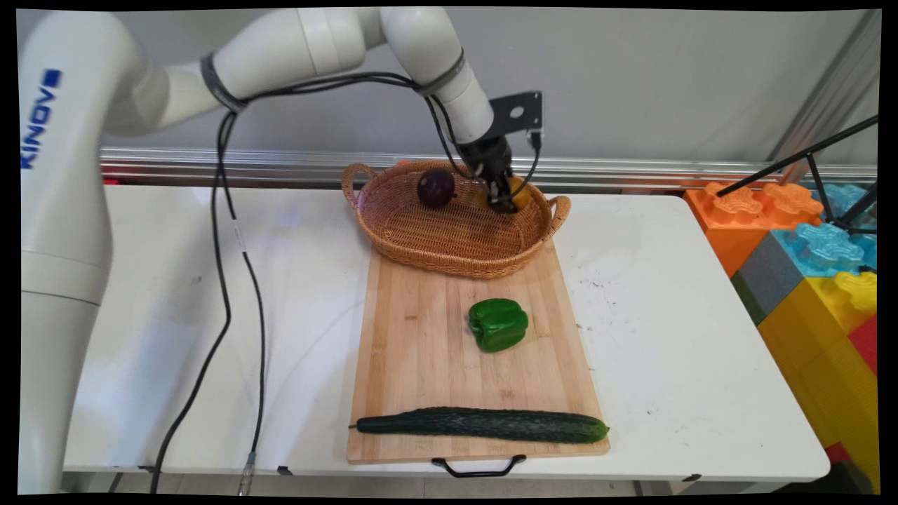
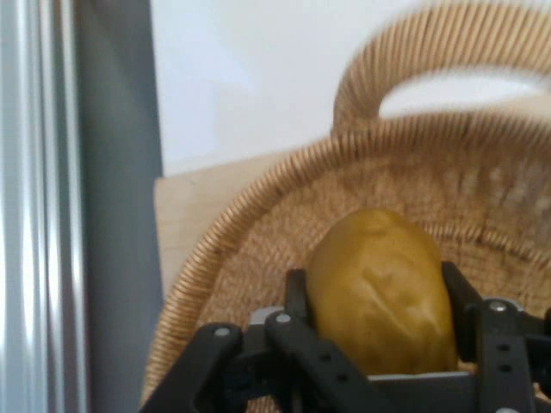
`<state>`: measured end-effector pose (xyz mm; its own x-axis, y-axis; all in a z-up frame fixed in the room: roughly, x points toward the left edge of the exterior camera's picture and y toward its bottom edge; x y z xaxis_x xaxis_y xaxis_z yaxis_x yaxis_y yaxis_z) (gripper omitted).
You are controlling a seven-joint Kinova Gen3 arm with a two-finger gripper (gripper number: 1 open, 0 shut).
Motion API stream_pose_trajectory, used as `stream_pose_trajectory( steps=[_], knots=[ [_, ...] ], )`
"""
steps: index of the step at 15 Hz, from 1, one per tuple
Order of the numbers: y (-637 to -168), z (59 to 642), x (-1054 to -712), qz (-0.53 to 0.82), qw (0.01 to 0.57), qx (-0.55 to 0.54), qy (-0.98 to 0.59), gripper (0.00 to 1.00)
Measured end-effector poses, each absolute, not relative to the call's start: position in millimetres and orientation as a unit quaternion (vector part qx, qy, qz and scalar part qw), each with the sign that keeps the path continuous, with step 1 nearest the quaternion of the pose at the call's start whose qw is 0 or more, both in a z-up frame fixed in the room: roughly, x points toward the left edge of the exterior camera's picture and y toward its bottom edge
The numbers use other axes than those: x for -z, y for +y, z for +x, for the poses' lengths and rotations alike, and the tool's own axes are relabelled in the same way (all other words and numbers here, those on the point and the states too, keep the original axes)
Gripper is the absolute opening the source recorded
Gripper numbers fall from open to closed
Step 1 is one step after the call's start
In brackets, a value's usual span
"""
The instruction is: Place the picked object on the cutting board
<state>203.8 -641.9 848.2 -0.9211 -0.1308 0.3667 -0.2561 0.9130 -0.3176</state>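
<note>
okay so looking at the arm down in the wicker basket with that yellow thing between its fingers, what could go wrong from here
The black two-finger gripper pinches the rounded yellow-brown fruit only at its sides, so the smooth fruit might slip out.

It sits low inside the woven wicker basket, close to the far rim; a sideways move could catch the rim and drag the basket.

The dark purple round fruit lies nearby and could be bumped.

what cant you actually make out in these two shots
- Yellow fruit: its lower part is hidden by the hand in the hand view; mostly covered by the hand in the main view, so its kind is unclear.
- Whether the fruit touches the basket floor: hidden by the hand's linkage.
- Dark purple item in the basket: too small to identify in the main view.
- Toy blocks: cut off at the right edge.
</note>
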Motion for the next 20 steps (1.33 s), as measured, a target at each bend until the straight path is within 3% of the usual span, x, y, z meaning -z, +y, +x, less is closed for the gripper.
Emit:
stream_pose_trajectory(
  steps=[5, 12, 16, 20],
  knots=[
    [-598, 199, -902, 0.18, 0.232, -0.185, -0.938, 0.0],
    [-505, 258, -970, 0.29, 0.243, -0.152, -0.913, 0.0],
    [-461, 300, -985, 0.315, 0.247, -0.123, -0.908, 0.0],
    [-425, 332, -975, 0.314, 0.258, -0.085, -0.91, 0.0]
  ],
)
